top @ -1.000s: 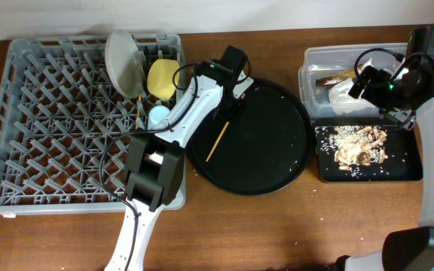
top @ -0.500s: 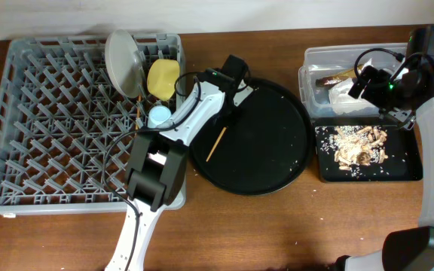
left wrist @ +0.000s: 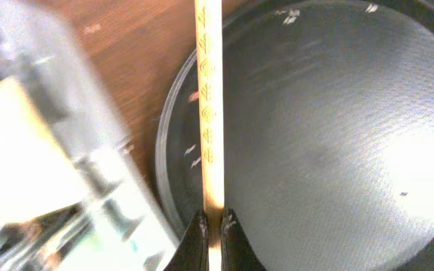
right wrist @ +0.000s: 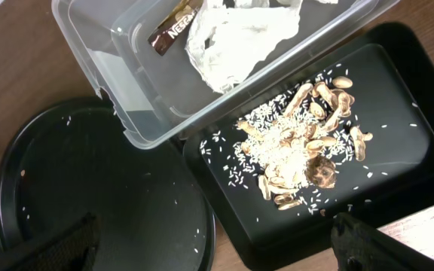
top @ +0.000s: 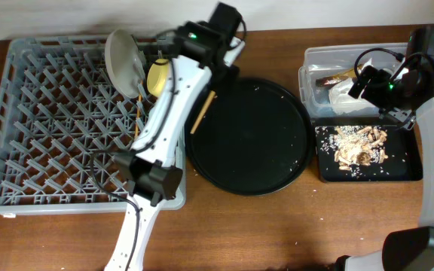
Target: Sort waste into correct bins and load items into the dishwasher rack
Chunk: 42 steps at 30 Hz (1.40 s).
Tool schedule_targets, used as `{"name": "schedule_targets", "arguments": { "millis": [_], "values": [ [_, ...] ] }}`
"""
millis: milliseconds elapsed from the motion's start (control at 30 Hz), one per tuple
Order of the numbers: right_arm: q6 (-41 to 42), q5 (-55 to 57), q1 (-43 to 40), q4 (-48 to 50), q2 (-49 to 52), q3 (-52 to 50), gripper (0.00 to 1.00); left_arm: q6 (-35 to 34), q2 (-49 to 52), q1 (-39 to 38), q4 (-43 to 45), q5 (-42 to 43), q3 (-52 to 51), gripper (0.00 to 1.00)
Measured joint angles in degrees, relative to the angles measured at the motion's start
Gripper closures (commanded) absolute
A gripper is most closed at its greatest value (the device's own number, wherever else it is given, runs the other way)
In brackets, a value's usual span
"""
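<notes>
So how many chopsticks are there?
2. One chopstick is held by the left pincer at the edge of the round black tray; the other chopstick sits in the grey rack near the plate.

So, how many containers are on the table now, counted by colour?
Grey: 1, the dishwasher rack
Black: 2, the round tray and the rectangular tray
Clear: 1, the plastic tub
Total: 4
</notes>
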Motion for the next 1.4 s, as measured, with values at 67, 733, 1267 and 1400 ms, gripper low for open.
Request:
{"name": "schedule_targets", "arguments": {
  "millis": [67, 733, 1267, 1400],
  "values": [
    [0.02, -0.02, 0.00, -0.02, 0.00, 0.00, 0.01, -1.70, -0.20, 2.43, -3.65, -2.38, 5.25, 1.00],
    [0.02, 0.00, 0.00, -0.02, 0.00, 0.00, 0.01, -3.50, -2.16, 22.40, -0.92, -4.55, -12.20, 0.63],
    [0.02, -0.04, 0.00, -0.02, 0.00, 0.00, 0.02, -12.76, -50.25, 7.72, 1.14, -9.05, -45.16, 0.55],
    [0.04, -0.02, 0.00, -0.15, 0.00, 0.00, 0.02, -26.14, -67.17, -1.60, 16.65, -16.15, -73.70, 0.01]
  ]
}}
